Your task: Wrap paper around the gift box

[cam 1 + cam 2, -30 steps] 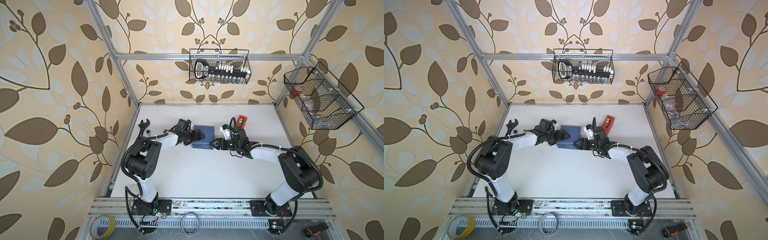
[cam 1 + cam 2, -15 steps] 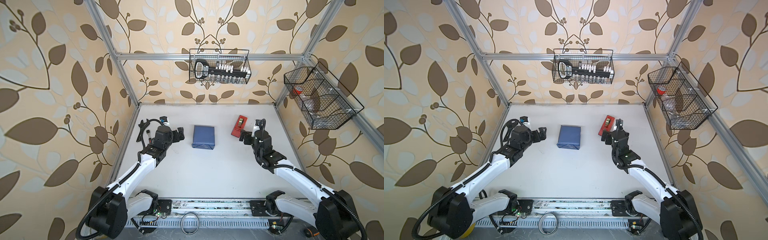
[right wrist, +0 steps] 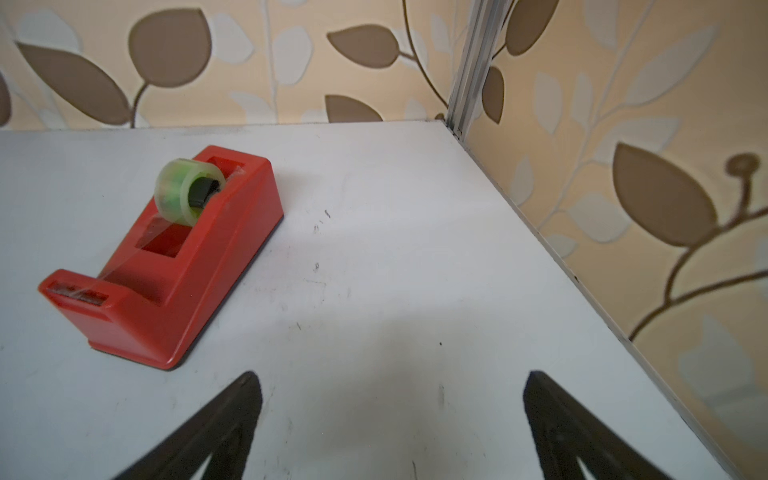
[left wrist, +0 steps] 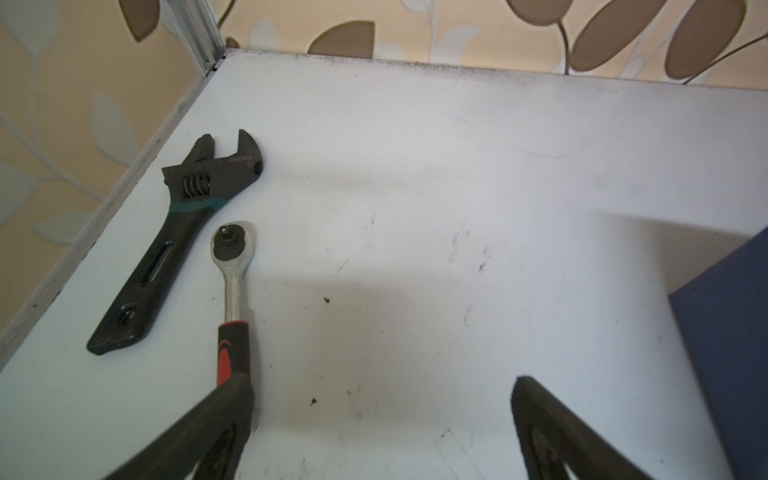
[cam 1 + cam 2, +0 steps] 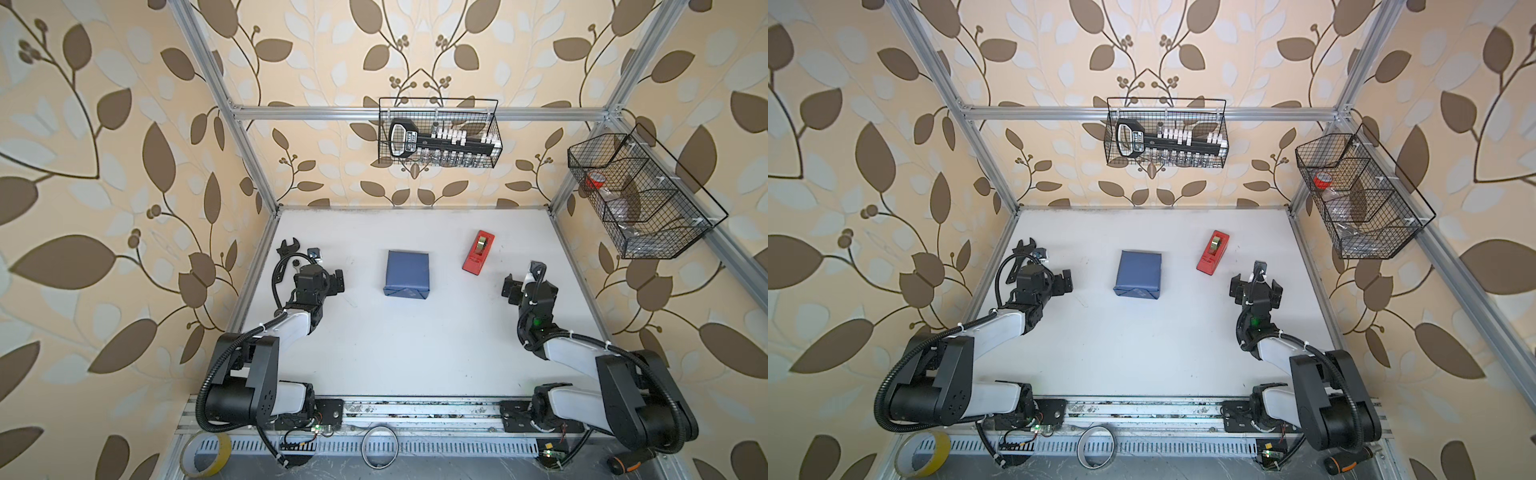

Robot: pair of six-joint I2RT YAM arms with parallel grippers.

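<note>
The paper (image 5: 406, 272), its slate-blue face outward, is folded around the gift box into a closed, flat parcel, with none of the box showing. The parcel lies flat on the white desk (image 5: 415, 357), about midway between the two arms and towards the back wall. It is close to square. Its slightly longer side runs from the arm bases towards the back wall, almost in line with the desk's side edges. The end with the triangular folded flaps faces the arm bases, as seen in both top views (image 5: 1137, 274).

The left pincer (image 5: 337, 282) sits low over the desk, well to the left of the parcel. Its fingers are spread wide with nothing between them. An adjustable wrench (image 4: 174, 232) and a ratchet (image 4: 230, 282) lie beside each other just ahead of it. One edge of the parcel shows in the left wrist view (image 4: 731, 340).

The right pincer (image 3: 392, 399) is also spread wide and empty. It is well to the right of the parcel, near a red tape dispenser (image 3: 166, 257) but not touching it.
</note>
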